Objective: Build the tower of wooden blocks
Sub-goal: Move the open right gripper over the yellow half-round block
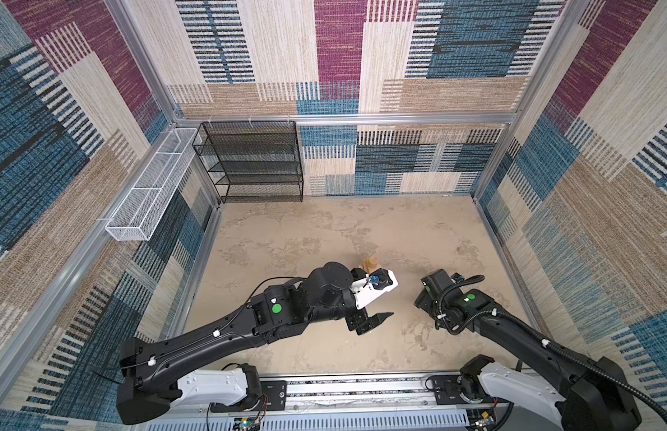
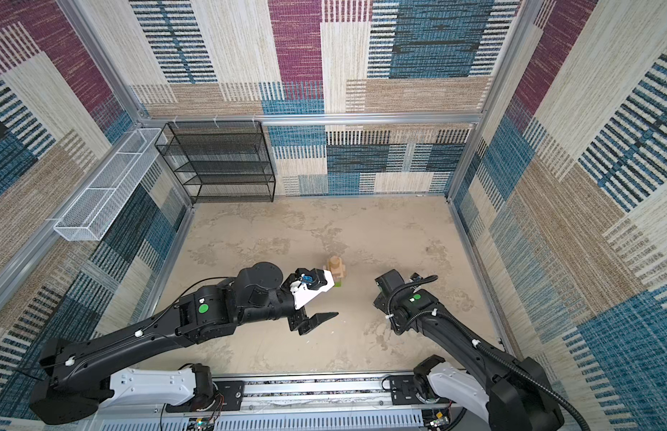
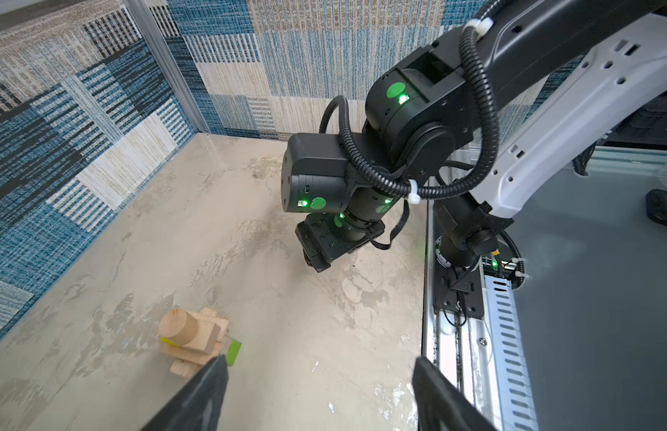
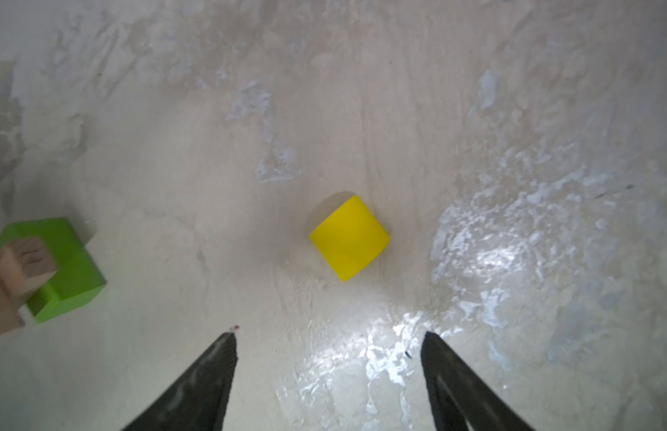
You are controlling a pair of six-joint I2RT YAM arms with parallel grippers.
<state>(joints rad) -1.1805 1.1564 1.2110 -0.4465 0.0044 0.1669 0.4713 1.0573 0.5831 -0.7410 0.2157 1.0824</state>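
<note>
The wood block tower [image 2: 337, 269] stood near mid-table, with a tan round piece [image 3: 175, 325] uppermost on crossed tan bricks [image 3: 203, 352] and a green block [image 4: 63, 268] at the base. The yellow cylinder [image 4: 349, 238] lay apart from it on the bare table [image 4: 511, 112], apparently on its side, directly ahead of the right gripper [image 4: 328, 336]. That gripper's jaws stood apart with nothing between them. The left gripper [image 3: 318, 364] hung near the tower without touching it, its jaws likewise apart and empty. The step in hand was judged to be the pickup of the cylinder. A sound grasp required the right gripper to descend with its jaws straddling the piece, centred, and turned so the pads met its flat ends, because a curved flank would probably roll out. The lift needed to go straight up. The left gripper needed to stay clear, as a brush could topple the round piece.
</note>
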